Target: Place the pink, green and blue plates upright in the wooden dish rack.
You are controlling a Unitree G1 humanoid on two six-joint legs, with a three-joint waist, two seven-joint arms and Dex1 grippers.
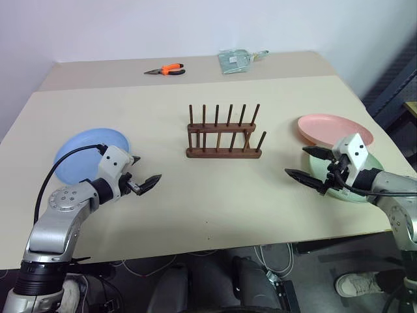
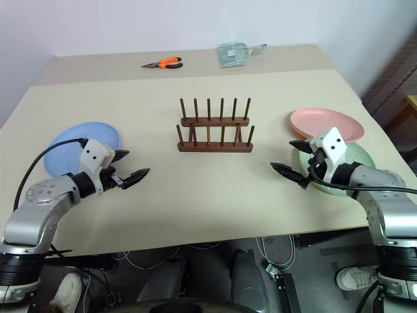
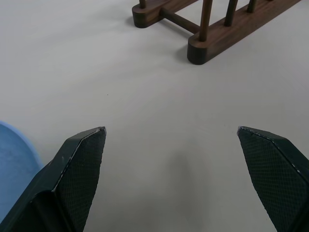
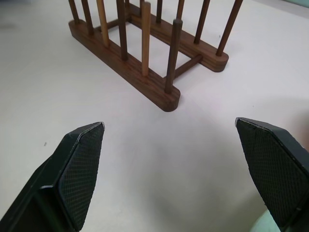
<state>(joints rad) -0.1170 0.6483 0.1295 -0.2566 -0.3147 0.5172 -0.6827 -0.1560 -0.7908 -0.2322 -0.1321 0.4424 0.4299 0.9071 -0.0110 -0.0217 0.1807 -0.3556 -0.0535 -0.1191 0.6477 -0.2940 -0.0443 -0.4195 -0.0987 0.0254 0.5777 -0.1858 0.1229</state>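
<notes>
The wooden dish rack (image 1: 223, 137) stands empty at the middle of the table, its pegs upright. Flat on the table at the left lies the blue plate (image 1: 85, 153). The pink plate (image 1: 335, 129) lies at the right, and the green plate (image 2: 359, 155) sits just in front of it, partly under my right arm. My left gripper (image 1: 146, 167) hovers open beside the blue plate's right edge, pointing toward the rack. Over the green plate's left edge, my right gripper (image 1: 296, 161) is open and empty, also pointing toward the rack (image 4: 145, 82).
Orange-handled pliers (image 1: 166, 70) and a teal dustpan lie on the far table strip behind the rack. The table's front edge (image 1: 215, 246) runs just below both arms. A person's shoe (image 1: 355, 283) is on the floor at the right.
</notes>
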